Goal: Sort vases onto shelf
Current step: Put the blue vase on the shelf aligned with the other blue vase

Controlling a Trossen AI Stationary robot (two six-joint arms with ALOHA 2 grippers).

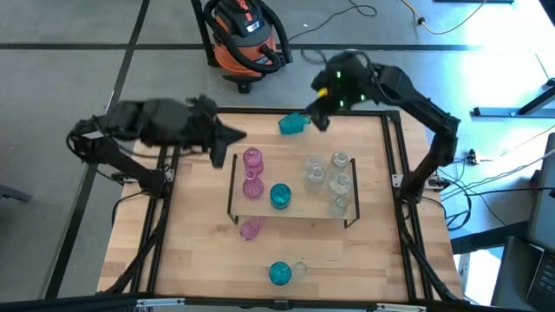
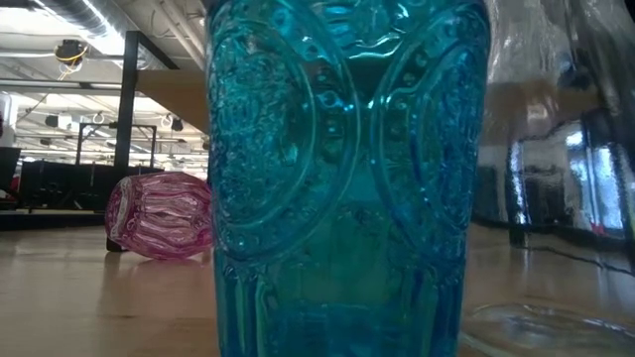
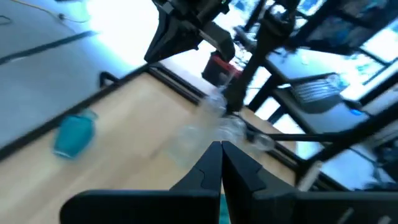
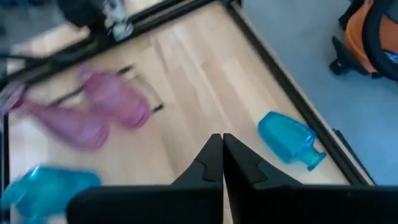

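On the low light-wood shelf (image 1: 295,206) I see two pink vases (image 1: 252,159) upright at its left end, a teal vase (image 1: 280,196) beside them, and four clear vases (image 1: 340,160) clustered at the right end. Off the shelf, one teal vase (image 1: 293,124) lies tipped at the desk's far edge, a pink one (image 1: 250,229) lies on its side just before the shelf, and a teal vase (image 1: 279,274) stands at the near edge.

pink vases (image 1: 251,172), embossed teal vase (image 2: 347,178)

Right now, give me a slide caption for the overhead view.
Both arms hover empty above the table's far edge; seven vases stand on the shelf, one teal vase lies tipped near the right gripper.
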